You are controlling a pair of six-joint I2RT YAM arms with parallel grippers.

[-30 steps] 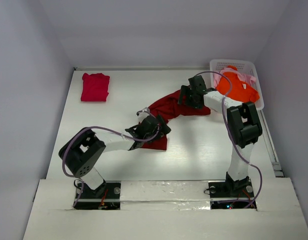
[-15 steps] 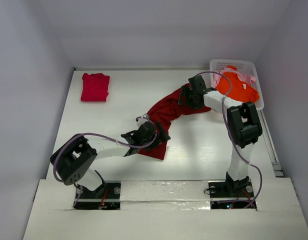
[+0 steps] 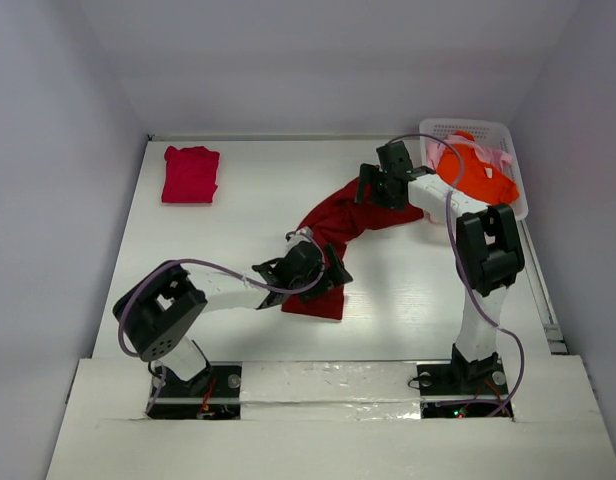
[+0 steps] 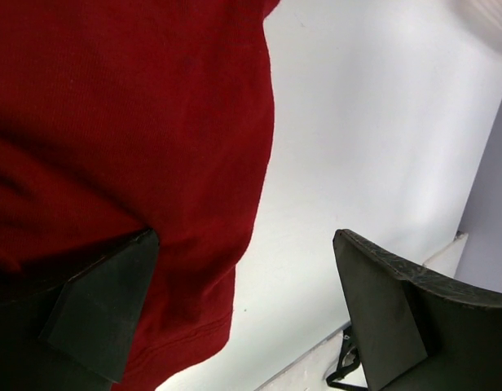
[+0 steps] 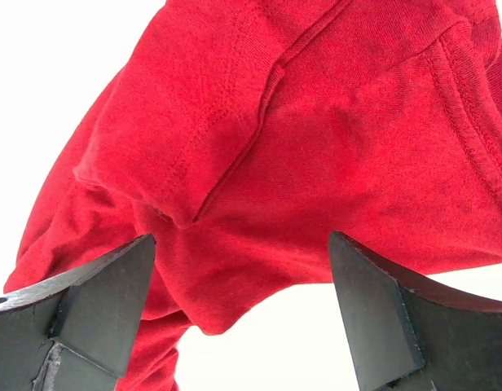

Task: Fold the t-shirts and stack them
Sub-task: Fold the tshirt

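Left claw (image 4: pixel 243 244) and right claw (image 5: pixel 241 243), both spread wide, at the dark red t-shirt (image 3: pixel 338 215).

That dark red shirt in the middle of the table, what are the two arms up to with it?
Two robot arms are working on the dark red shirt, which lies rumpled across the table. The left gripper is at its near end and the right gripper over its far end, both with jaws open, so neither has clamped it. A crimson-pink shirt lies folded at the far left, and an orange shirt waits in the white basket.
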